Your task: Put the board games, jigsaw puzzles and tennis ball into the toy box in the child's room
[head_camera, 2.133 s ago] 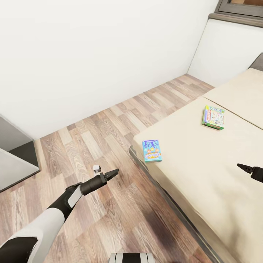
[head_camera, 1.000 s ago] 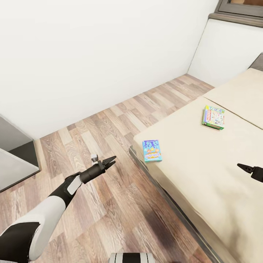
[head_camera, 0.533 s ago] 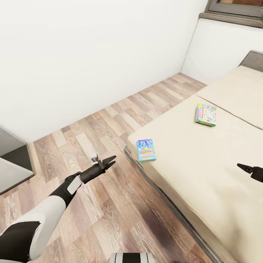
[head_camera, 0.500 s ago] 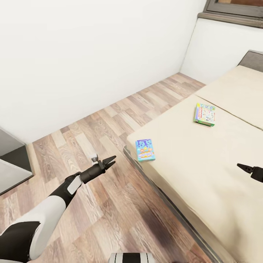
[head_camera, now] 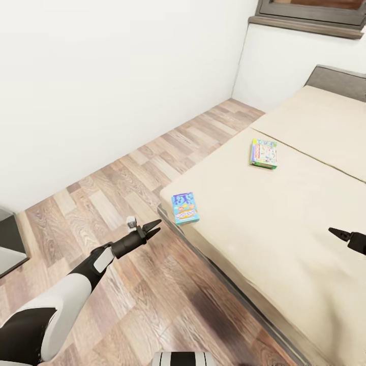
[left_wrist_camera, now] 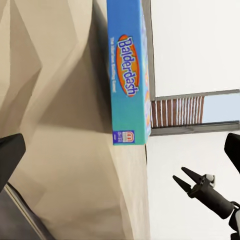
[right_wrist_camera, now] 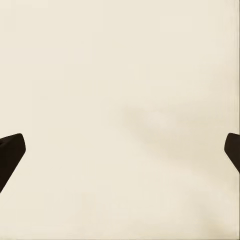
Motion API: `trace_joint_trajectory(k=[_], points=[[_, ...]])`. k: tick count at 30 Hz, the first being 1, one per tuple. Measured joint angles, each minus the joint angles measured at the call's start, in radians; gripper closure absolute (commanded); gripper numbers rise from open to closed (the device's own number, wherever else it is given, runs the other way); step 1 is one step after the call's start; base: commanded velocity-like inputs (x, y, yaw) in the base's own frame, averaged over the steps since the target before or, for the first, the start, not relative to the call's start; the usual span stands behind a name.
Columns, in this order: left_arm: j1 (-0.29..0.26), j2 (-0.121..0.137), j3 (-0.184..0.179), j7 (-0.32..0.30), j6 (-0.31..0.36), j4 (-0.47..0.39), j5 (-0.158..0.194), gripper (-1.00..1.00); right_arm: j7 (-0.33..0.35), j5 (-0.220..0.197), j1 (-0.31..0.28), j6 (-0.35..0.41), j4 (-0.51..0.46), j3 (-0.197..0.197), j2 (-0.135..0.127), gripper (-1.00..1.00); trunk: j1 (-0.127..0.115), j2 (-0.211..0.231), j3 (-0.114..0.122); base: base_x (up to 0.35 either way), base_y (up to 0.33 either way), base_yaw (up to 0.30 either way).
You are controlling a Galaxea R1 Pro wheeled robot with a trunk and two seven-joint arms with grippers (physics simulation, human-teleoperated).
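Nearest to the left gripper [head_camera: 153, 227], a blue Balderdash board game [head_camera: 184, 208] is lying flat on the bed [head_camera: 284, 218], close to the mattress corner and just beyond the gripper's spread tips. In the left wrist view that same box [left_wrist_camera: 129, 75] is showing its blue edge with the orange Balderdash logo, sitting on the beige mattress [left_wrist_camera: 65, 150]. Farther ahead and to the right of that gripper, well apart from the first box, a second board game [head_camera: 264, 153] with a green edge and a pale printed lid is resting near the seam where two beige mattress sections are meeting.

The left gripper is hovering over the wood-plank floor [head_camera: 127, 193], beside the dark bed frame [head_camera: 223, 277], its fingers parted and holding nothing. The right gripper [head_camera: 341, 235] is hanging above the mattress, well to the right of both boxes; the right wrist view is showing its two dark fingertips [right_wrist_camera: 11, 152] wide apart over plain beige fabric, so it is released and empty too. It [left_wrist_camera: 187, 182] is also appearing in the left wrist view, seen against the white wall.

Beyond the left gripper, bare floor is running along a white wall [head_camera: 101, 76] to the room's corner. A dark-framed window [head_camera: 310, 12] is sitting high over the bed, and the grey headboard [head_camera: 338, 81] is closing the mattress's far end.
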Motion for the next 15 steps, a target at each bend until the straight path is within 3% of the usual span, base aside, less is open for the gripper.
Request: trace_joint_trajectory(k=[15], points=[[0.000,-0.002,0.001,0.037,0.001,0.011,0.005,-1.00,0.001,0.001,0.001,0.000,-0.001,0.000,0.001,-1.00,0.000,0.000,0.000,0.000,0.000,-0.031]])
